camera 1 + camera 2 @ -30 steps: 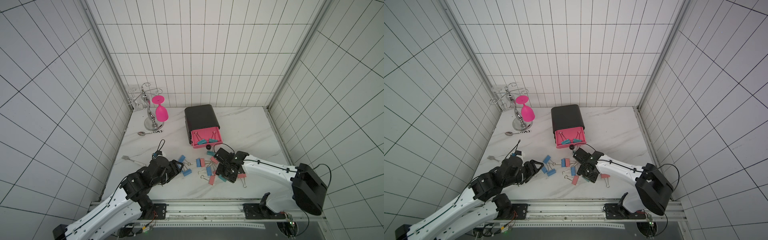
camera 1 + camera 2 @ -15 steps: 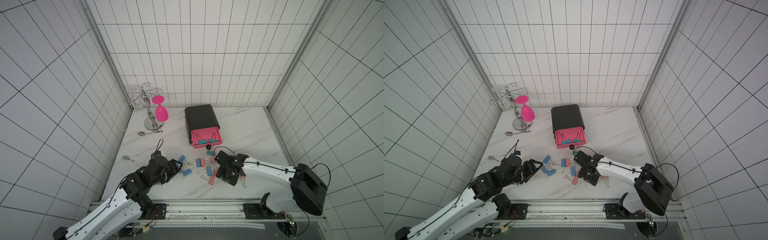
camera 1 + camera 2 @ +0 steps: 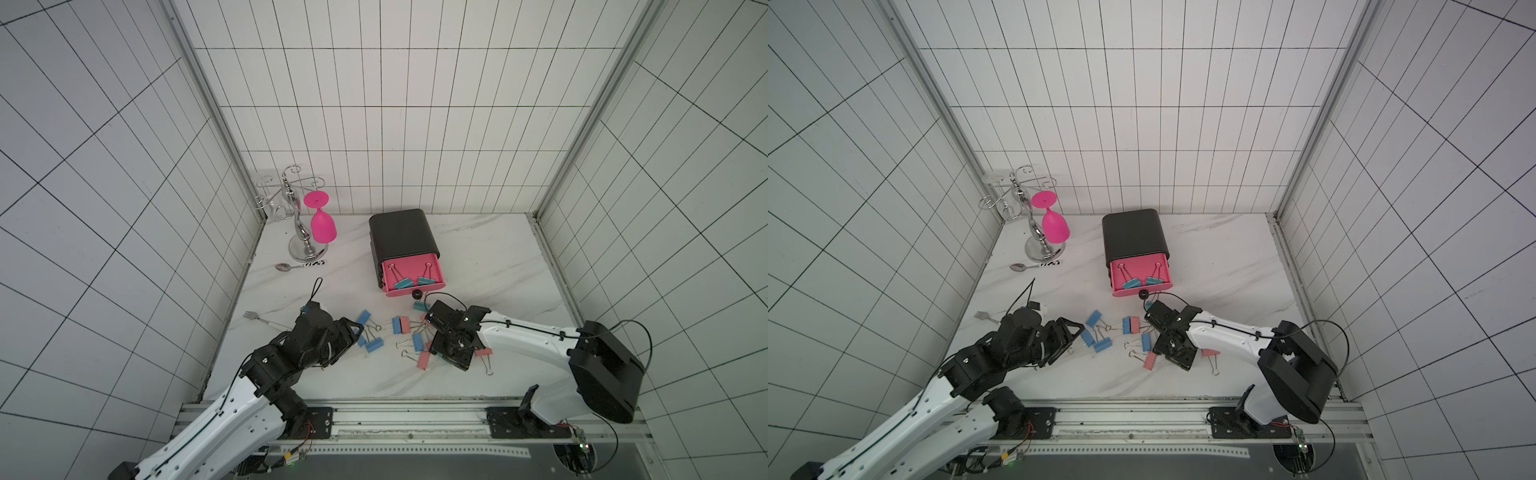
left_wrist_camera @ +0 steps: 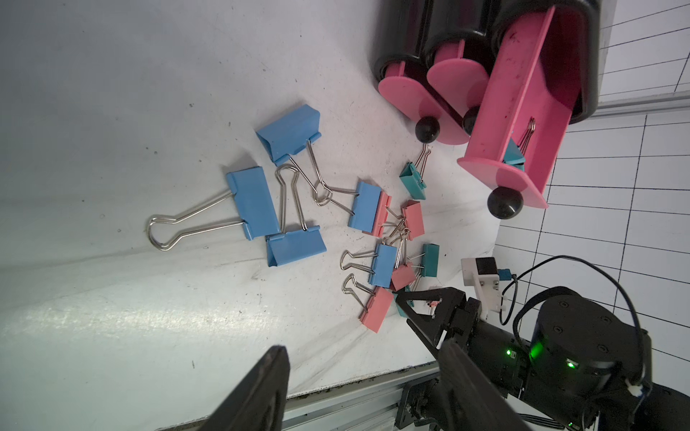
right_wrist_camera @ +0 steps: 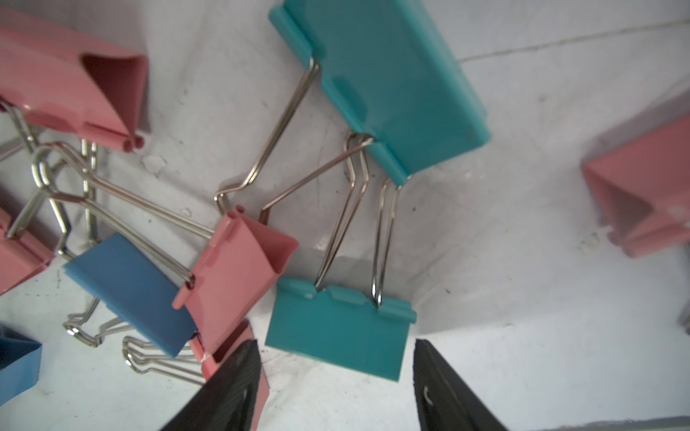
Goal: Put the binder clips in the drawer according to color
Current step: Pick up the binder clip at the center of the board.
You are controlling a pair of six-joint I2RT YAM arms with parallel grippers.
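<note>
Right end effector hangs wide open, holding nothing, right over a teal clip in the binder clips pile, low-centre in both top views, just below the open drawer. My worry: a pink clip touches it beside one finger, and its handles look hooked into a second teal clip, so closing could snag extras. Left end effector is open and empty too.

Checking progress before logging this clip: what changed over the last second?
The right gripper eased toward the near edge of the table over the clip pile, jaws widening above a teal clip; nothing grasped. The left gripper, the open drawer and its two teal clips stayed put.
</note>
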